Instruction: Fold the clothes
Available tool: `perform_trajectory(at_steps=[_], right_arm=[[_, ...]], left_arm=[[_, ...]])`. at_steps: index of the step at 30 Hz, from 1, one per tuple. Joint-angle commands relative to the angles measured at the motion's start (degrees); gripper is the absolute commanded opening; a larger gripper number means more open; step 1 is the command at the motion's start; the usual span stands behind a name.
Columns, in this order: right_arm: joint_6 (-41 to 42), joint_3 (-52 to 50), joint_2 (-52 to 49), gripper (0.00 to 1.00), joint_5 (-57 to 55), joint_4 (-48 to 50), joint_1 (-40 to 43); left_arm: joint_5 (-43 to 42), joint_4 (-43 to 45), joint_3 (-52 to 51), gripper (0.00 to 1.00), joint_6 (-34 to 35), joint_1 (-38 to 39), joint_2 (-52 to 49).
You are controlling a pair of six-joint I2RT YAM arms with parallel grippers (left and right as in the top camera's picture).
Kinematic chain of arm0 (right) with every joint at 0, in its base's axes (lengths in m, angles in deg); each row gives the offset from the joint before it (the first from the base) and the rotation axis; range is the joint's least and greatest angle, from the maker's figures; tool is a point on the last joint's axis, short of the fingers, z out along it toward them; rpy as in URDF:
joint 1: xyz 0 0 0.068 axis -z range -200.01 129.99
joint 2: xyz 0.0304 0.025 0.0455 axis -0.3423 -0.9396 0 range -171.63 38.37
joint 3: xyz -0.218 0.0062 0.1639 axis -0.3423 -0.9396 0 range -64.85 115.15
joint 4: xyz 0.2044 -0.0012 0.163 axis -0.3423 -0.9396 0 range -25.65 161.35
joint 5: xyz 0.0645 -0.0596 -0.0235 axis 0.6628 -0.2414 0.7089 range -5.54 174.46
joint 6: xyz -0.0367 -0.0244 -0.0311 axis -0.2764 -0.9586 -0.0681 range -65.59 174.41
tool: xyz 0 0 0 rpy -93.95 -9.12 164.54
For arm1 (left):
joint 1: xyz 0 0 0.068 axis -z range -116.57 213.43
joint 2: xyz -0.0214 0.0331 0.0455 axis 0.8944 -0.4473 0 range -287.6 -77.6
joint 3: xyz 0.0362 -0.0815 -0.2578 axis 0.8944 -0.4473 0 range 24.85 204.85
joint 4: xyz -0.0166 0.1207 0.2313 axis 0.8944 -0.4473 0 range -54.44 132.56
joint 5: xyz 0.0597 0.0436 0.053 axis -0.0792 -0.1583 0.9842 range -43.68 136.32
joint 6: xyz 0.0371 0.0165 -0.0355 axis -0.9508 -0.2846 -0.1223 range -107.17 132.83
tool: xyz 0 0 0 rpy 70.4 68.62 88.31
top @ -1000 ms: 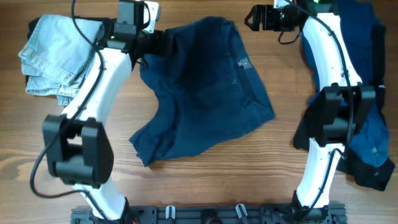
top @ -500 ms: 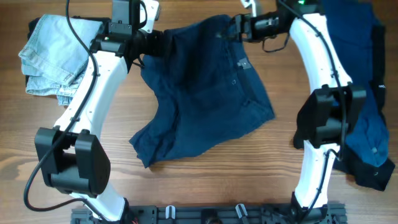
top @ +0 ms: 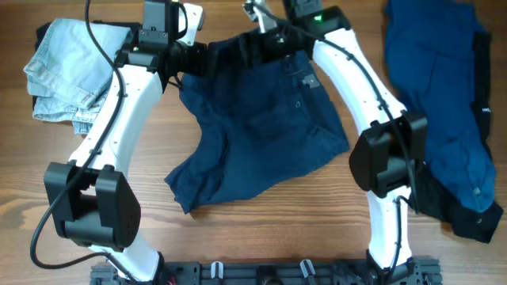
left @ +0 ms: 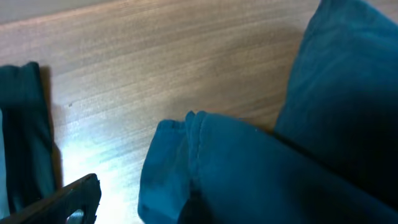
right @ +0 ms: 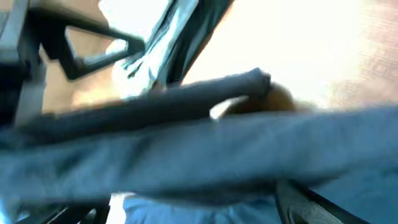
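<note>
While the left tool (top: pixel 206 58) gapes wide, the navy garment (top: pixel 261 127) just ahead, I cannot judge the right tool (top: pixel 250 45) (view blurred).

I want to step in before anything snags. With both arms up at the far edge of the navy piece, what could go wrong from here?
1. The left gripper and right gripper sit close together at the far edge of the navy garment, so they could collide.
2. The right wrist view is blurred, so any grip there may catch too little fabric and slip.
3. The garment lies rumpled, so a fold now would likely come out crooked.
</note>
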Motion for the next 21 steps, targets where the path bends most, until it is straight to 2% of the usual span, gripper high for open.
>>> perform_trajectory(at_steps=[1, 7, 14, 18, 21], right_arm=[[5.31, 0.35, 1.09, 0.85, -5.01, 4.83, -0.81], [10.51, 0.35, 1.09, 0.85, -6.45, 15.15, -0.83], [11.96, 0.35, 1.09, 0.85, -8.9, 19.39, -0.85], [11.96, 0.35, 1.09, 0.85, -10.99, 18.84, -0.48], [12.41, 0.35, 1.09, 0.86, -10.97, 18.84, 1.09]], left_arm=[[-0.09, -0.9, 0.44, 1.0, -0.9, 0.33, 0.81], [-0.09, -2.67, 0.44, 1.0, -0.9, 0.52, 0.81], [-0.02, -4.42, 0.44, 1.0, -0.92, 0.52, 0.81], [6.05, -4.48, 0.46, 1.0, -0.44, 0.39, 0.87], [10.73, -4.09, 0.46, 1.0, 3.48, -0.42, 0.87]])
